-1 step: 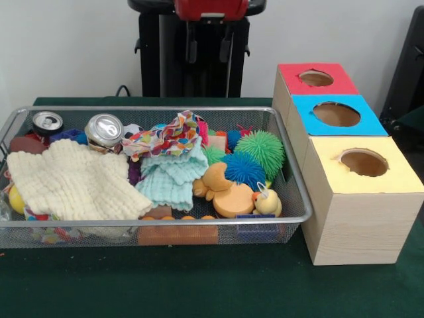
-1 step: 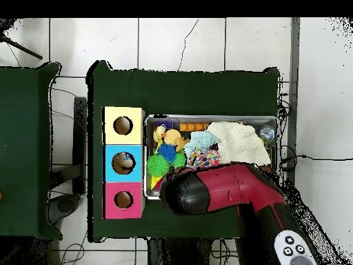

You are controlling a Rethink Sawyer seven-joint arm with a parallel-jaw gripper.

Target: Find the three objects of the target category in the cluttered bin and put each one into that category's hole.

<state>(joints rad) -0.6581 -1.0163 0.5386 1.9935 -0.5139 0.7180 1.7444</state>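
On the green table (image 1: 199,285) sits a wire-mesh bin (image 1: 152,228) crammed with clutter, and just beside it stands a row of three wooden boxes, each with a round hole in a coloured top: a red box (image 1: 317,78), a blue box (image 1: 336,114) and a yellow box (image 1: 364,164). Inside the bin, a cream knitted cloth (image 1: 73,182) covers one end, with a mint cloth (image 1: 171,177) and a polka-dot cloth (image 1: 169,138) near the middle. Two drink cans (image 1: 104,129) stand behind the cream cloth. Toward the boxes lie a green spiky ball (image 1: 265,149), a blue spiky ball (image 1: 244,169), a rounded orange-tan toy and a small yellow duck (image 1: 267,202). From overhead, something pale seems to lie within the blue box's hole, though it is too small to identify. The red arm (image 2: 234,193) reaches over the bin's edge in that view. The gripper (image 1: 209,50) shows only as dark tips at the top of the front view; whether it is spread or pressed together cannot be told.
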